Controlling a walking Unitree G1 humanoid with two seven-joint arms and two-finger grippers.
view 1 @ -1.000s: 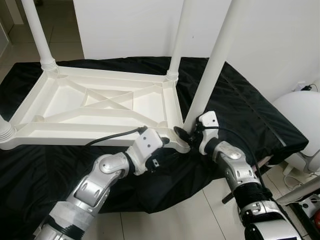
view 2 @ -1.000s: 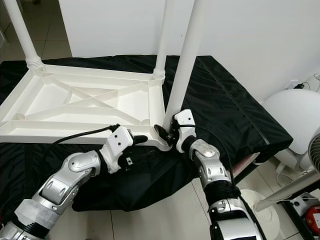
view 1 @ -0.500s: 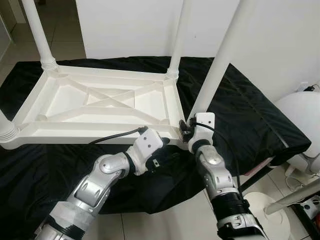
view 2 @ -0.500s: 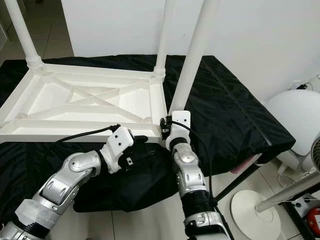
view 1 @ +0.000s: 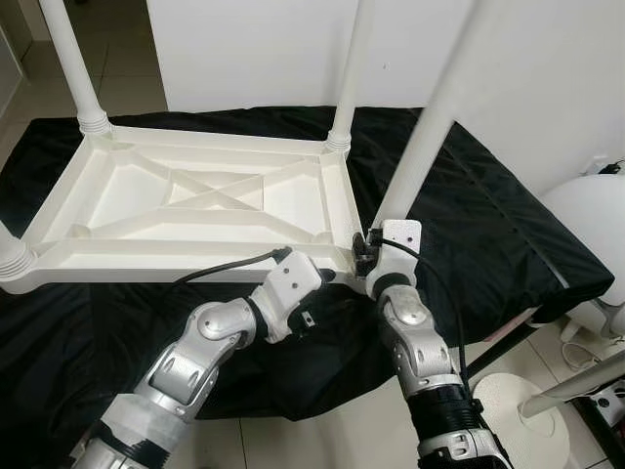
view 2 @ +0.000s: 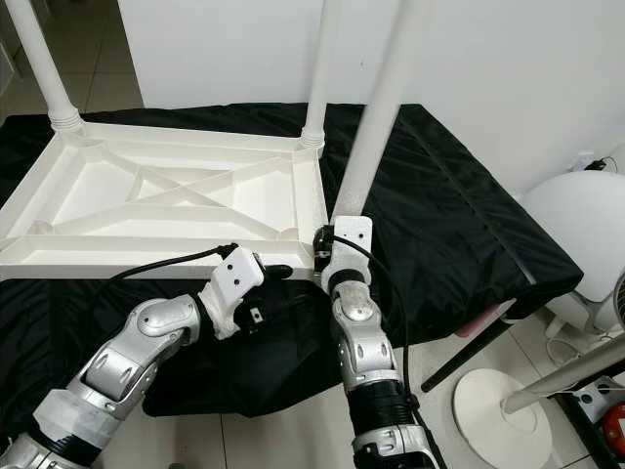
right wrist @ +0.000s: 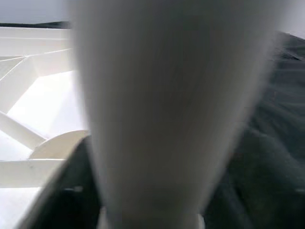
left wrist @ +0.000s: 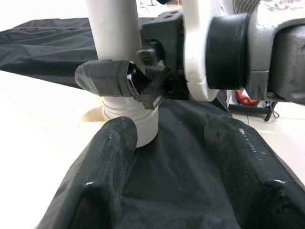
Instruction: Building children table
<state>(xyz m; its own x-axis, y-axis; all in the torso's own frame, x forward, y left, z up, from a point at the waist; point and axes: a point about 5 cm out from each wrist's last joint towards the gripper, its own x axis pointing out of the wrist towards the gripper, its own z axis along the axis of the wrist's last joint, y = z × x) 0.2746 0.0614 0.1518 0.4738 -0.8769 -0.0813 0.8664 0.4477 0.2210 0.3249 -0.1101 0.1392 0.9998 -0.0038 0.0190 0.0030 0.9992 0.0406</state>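
Note:
The white children's table (view 1: 195, 200) lies upside down on a black cloth (view 1: 469, 205), with three legs standing up from its corners. The fourth white leg (view 1: 430, 107) leans to the right over the near right corner. My right gripper (view 1: 363, 256) is shut on the base of that leg, which looms large in the right wrist view (right wrist: 176, 109). My left gripper (view 1: 327, 277) is open just left of that corner. In the left wrist view its fingers (left wrist: 112, 157) are held above the cloth, pointing at the leg's base (left wrist: 119, 47).
The black cloth ends just in front of my arms, with tiled floor (view 1: 322, 440) below. A white fan with a round base (view 2: 498, 410) stands at the right. A white wall (view 1: 254, 49) rises behind the table.
My right forearm has swung left and now stands under its gripper, with the leg's base still at the table corner. The left arm has hardly moved.

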